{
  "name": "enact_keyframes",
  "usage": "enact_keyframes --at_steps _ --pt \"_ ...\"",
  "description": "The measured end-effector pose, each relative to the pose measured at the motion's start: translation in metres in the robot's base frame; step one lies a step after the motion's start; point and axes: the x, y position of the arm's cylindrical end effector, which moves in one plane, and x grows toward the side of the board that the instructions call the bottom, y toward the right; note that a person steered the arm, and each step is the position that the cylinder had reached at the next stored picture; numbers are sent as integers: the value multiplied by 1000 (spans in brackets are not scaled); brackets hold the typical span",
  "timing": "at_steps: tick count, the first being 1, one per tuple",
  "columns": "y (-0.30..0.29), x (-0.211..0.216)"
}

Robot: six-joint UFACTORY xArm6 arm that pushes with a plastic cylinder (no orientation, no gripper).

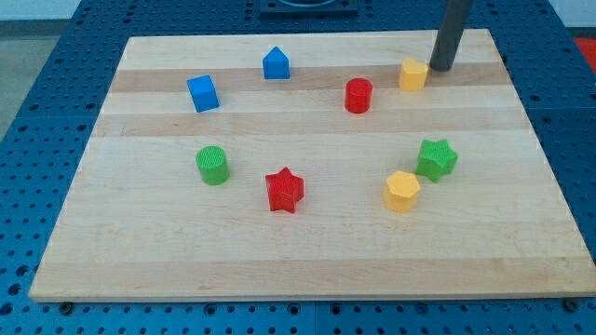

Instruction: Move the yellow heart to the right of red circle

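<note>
The yellow heart (413,73) lies near the view's top right of the wooden board (307,270). It sits to the right of the red circle (358,95) and a little above it, with a small gap between them. My tip (440,69) rests on the board just right of the yellow heart, touching it or nearly so. The dark rod rises from the tip out of the view's top.
A blue cube (202,93) and a blue house-shaped block (276,63) lie at the top left. A green circle (213,165) and a red star (285,190) lie lower left of centre. A green star (436,159) and a second yellow block (402,190) lie at the lower right.
</note>
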Motion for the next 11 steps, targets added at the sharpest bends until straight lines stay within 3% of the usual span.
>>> enact_keyframes --at_steps 2,3,4,5,6,7,10,11 --pt "-100 -7" --pt "-116 20" --pt "-81 25" --pt "-76 -14" --pt "-60 -27" --pt "-44 -21" --pt "-55 62" --pt "-33 50"
